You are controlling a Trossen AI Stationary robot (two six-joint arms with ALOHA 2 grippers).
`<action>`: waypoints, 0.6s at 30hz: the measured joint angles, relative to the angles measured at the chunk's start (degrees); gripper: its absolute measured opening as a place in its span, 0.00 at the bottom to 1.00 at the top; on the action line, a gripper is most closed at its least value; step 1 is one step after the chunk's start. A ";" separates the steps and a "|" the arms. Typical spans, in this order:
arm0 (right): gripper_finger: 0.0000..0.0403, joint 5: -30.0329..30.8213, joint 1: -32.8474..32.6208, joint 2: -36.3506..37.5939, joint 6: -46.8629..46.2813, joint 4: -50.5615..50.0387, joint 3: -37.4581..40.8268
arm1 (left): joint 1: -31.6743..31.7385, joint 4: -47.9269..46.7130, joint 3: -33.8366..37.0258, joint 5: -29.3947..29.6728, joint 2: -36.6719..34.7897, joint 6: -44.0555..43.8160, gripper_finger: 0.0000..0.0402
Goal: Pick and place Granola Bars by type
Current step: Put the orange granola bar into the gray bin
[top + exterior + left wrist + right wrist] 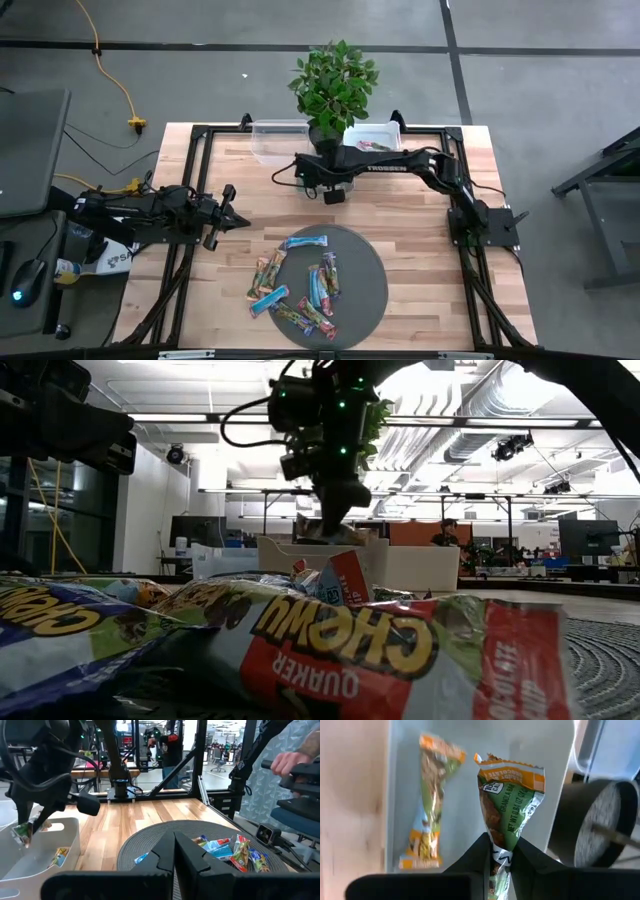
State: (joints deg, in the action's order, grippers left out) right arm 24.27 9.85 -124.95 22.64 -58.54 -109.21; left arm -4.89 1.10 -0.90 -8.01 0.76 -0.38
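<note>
Right end effector (501, 851) at upper centre of the high view, fingers clamped; left end effector (232, 207) at centre left, fingers closed

You have a light wooden bench (420, 260) in a black frame. On it lie a round grey mat (365, 285) near the front, strewn with granola bars (303, 242), and at the back edge two clear bins (278, 138) flanking a potted plant (333, 85).
</note>
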 joint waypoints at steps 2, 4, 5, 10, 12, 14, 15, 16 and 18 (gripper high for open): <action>0.10 -0.74 0.00 0.00 0.61 1.73 0.31 | 0.00 0.00 0.01 0.02 0.00 -0.02 0.00; 0.10 -1.22 -0.02 0.00 1.00 2.70 0.33 | -0.01 0.00 -0.01 0.01 0.00 -0.02 0.00; 0.10 -1.51 -0.01 0.00 1.26 3.27 0.33 | -0.01 0.00 0.00 0.02 0.00 -0.01 0.00; 0.11 -4.28 0.02 0.00 1.48 6.54 0.33 | -0.02 0.00 -0.01 0.02 -0.01 -0.02 0.00; 0.11 -5.60 0.14 0.00 1.48 7.60 0.33 | -0.01 0.00 -0.01 0.04 -0.01 -0.01 0.00; 0.10 -6.74 0.33 0.00 1.31 8.43 0.33 | 0.00 0.00 -0.01 0.06 0.00 -0.01 0.00; 0.10 -7.18 0.48 0.00 0.62 8.94 0.33 | -0.01 0.00 0.01 0.08 0.00 0.00 0.00; 0.10 -7.71 0.71 0.00 -0.20 9.36 0.33 | -0.01 0.00 0.01 0.23 -0.01 0.00 0.00; 0.10 -9.04 1.29 0.00 -1.62 9.69 0.33 | 0.00 0.00 0.01 0.31 -0.01 0.00 0.00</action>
State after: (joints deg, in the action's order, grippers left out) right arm 15.23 11.14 -124.95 21.02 -48.85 -108.88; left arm -4.89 1.10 -0.89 -7.70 0.76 -0.39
